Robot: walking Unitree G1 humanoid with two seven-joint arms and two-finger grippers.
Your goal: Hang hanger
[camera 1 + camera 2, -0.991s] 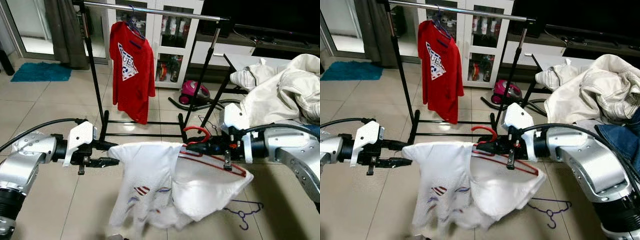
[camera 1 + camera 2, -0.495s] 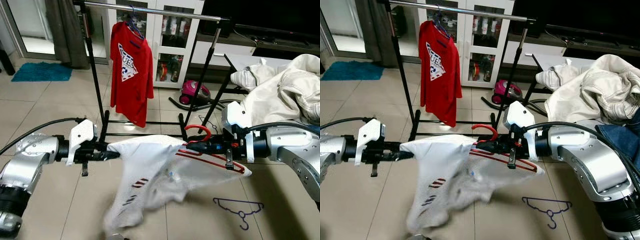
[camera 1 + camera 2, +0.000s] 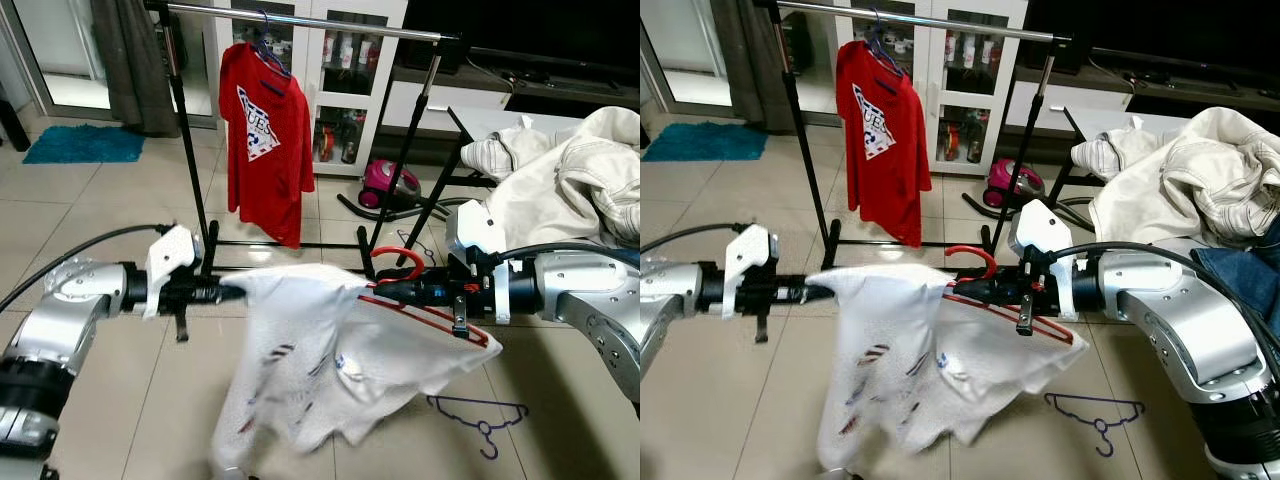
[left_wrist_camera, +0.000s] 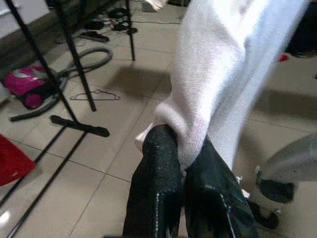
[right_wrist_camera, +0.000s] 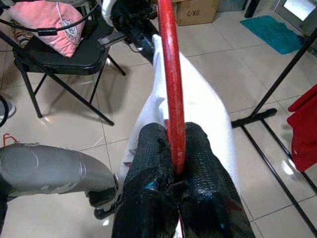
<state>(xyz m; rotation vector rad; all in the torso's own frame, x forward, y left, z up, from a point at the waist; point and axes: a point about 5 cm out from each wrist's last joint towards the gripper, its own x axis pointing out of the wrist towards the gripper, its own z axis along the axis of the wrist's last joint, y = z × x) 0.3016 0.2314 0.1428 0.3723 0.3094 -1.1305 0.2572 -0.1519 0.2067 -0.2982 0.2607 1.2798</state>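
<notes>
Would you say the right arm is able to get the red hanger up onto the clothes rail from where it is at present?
Probably not yet. The right gripper holds the red hanger low, well short of the clothes rail, and the white shirt is pinched by the left gripper. The rail beside the red shirt looks free.

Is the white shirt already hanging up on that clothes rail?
No, the white T-shirt is stretched between the left gripper and the red hanger in the right gripper, in front of the rail.
</notes>
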